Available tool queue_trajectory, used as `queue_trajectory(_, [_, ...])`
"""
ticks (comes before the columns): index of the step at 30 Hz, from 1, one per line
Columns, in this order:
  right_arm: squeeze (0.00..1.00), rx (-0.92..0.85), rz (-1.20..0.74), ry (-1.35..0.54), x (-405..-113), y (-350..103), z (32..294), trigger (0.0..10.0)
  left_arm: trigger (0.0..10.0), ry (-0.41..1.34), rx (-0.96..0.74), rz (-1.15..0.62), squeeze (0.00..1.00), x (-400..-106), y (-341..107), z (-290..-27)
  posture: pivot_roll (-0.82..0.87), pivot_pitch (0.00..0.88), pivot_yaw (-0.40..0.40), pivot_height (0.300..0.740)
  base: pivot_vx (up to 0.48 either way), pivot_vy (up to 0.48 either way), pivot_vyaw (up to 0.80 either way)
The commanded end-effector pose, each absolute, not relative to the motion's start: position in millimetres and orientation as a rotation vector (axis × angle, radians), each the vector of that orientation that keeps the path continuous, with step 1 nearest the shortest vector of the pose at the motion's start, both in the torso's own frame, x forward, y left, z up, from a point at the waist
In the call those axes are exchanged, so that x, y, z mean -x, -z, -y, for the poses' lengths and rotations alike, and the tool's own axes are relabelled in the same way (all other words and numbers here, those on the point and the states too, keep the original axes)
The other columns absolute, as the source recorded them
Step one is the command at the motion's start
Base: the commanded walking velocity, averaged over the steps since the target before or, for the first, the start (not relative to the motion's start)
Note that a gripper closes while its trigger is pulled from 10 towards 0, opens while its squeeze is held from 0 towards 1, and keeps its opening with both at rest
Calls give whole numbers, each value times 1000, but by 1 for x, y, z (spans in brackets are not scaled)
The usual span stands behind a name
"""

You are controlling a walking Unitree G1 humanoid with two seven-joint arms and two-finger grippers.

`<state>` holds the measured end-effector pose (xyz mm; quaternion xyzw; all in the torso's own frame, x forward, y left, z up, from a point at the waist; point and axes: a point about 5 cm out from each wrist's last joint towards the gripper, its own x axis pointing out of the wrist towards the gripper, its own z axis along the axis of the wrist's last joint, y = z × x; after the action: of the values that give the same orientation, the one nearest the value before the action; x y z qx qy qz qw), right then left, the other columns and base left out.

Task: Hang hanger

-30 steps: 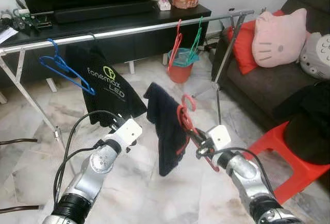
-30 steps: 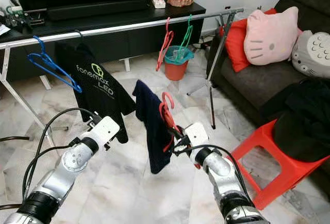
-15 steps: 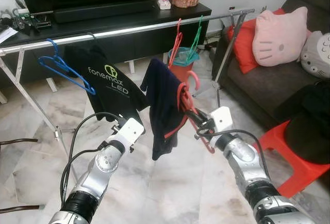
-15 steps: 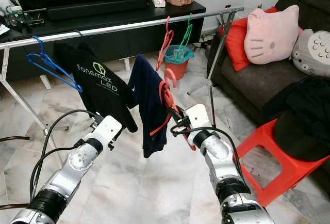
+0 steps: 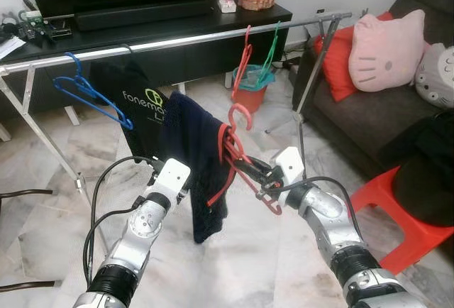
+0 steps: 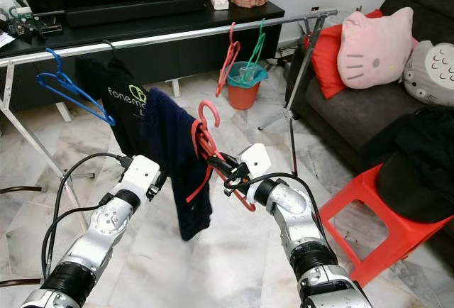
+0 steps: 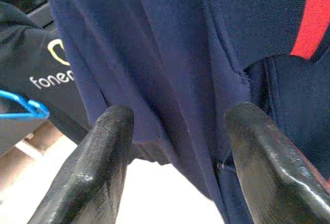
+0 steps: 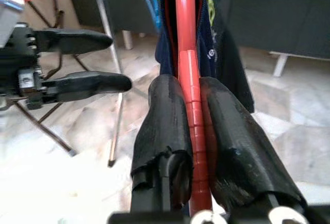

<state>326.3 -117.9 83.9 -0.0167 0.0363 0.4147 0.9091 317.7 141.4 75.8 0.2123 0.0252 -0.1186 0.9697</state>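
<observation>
A red hanger (image 5: 240, 115) carries a navy garment (image 5: 190, 153) and is held low in front of the silver rail (image 5: 177, 42). My right gripper (image 5: 246, 171) is shut on the hanger's shoulder arm, which the right wrist view shows pinched between the pads (image 8: 167, 110). My left gripper (image 7: 175, 123) is open right at the garment's side, with the navy cloth lying between its fingers (image 7: 108, 136). On the rail hang a black printed shirt (image 5: 138, 95), a blue hanger (image 5: 92, 95), a red hanger (image 5: 243, 59) and a green one (image 5: 270, 54).
Behind the rail stands a black TV stand (image 5: 142, 28). An orange bucket (image 5: 248, 94) sits on the floor beyond the rail's right leg (image 5: 301, 120). A red stool (image 5: 397, 212) and a dark sofa (image 5: 369, 120) with cushions are on the right.
My right gripper has carried the hanger and garment up and to the left. The garment now hangs against my left gripper, which has barely moved.
</observation>
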Motion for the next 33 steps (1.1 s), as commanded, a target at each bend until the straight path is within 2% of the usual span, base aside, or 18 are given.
queue_trajectory(1, [0,30,-6,-863,-332,-99,115,0,10000,230,-419,-50,843,-315,-74,-142,13,0,-62,740,0,0,0])
queue_trajectory(2, [0,26,-10,-883,-331,-99,114,0,10000,252,-428,-60,0,-313,-71,-143,13,0,-62,740,0,0,0])
queue_trajectory(9, [0,9,-12,-922,-330,-101,110,0,10000,378,-506,-122,0,-300,-54,-143,21,0,-63,740,0,0,0])
queue_trajectory(12, [0,18,-15,-956,-329,-102,107,0,10000,460,-632,-202,0,-293,-37,-143,21,0,-64,740,0,0,0])
queue_trajectory(16, [0,4,-13,-975,-327,-103,104,0,10000,424,-614,-216,0,-295,-35,-146,16,0,-59,740,0,0,0])
queue_trajectory(22, [0,-26,-7,-1050,-321,-106,103,0,10000,447,-577,-193,0,-302,-41,-133,9,0,-57,740,0,0,0])
queue_trajectory(26, [0,-33,-7,-1081,-318,-106,102,0,10000,412,-569,-198,0,-305,-42,-134,5,0,-57,740,0,0,0])
queue_trajectory(29, [0,-37,-6,-1083,-317,-108,102,0,10000,325,-515,-197,0,-311,-46,-139,4,0,-57,740,0,0,0])
queue_trajectory(33, [0,-39,-4,-1083,-317,-109,102,0,10000,257,-525,-188,0,-315,-50,-144,5,0,-57,740,0,0,0])
